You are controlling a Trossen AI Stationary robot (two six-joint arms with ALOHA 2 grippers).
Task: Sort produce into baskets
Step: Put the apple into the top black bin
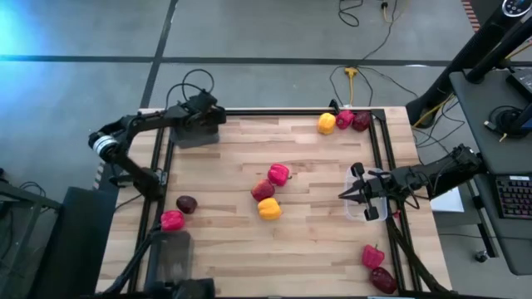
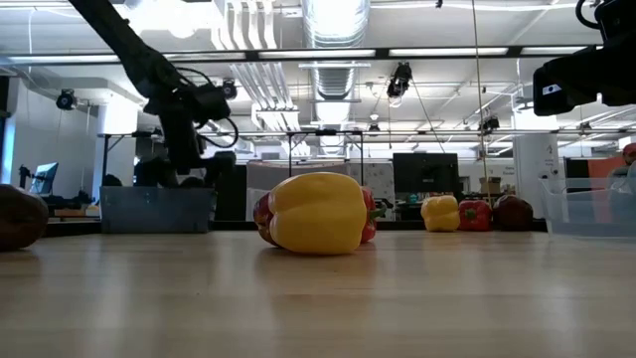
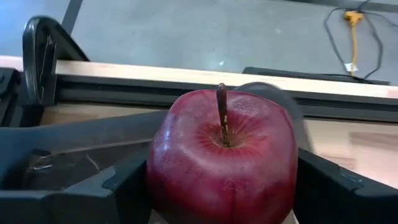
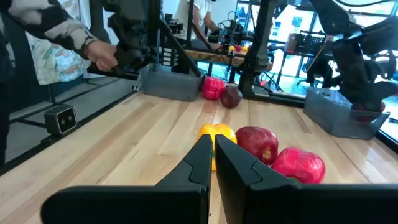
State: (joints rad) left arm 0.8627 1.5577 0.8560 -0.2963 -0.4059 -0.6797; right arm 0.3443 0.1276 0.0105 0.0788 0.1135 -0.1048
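My left gripper (image 1: pixel 205 116) is at the table's far left corner, over a smoky dark basket (image 1: pixel 198 134), shut on a dark red apple (image 3: pixel 224 155). My right gripper (image 1: pixel 356 188) waits shut at the right edge by the clear basket (image 1: pixel 366 214). A red pepper (image 1: pixel 278 174), an apple (image 1: pixel 263 190) and a yellow pepper (image 1: pixel 269 208) lie mid-table. A yellow pepper (image 1: pixel 327 123), a red pepper (image 1: pixel 344 119) and a dark apple (image 1: pixel 361 121) lie far right. A dark apple (image 1: pixel 186 203) and a red pepper (image 1: pixel 172 220) lie near left. My left gripper pinches the apple between its two fingers (image 3: pixel 124 183), one on each of its opposite sides (image 3: pixel 155 180). The fingers slant down from the table's left. The stem (image 3: pixel 221 115) points back toward the wrist. The apple hangs over the dark basket (image 3: pixel 62 162); whether it touches the basket's floor, I cannot tell.
A second dark basket (image 1: pixel 170 251) stands at the near left corner. A red pepper (image 1: pixel 372 255) and an apple (image 1: pixel 383 280) lie near right. A black frame rail (image 1: pixel 291 111) runs along the far edge. A person's hand (image 4: pixel 99 53) shows beyond the table.
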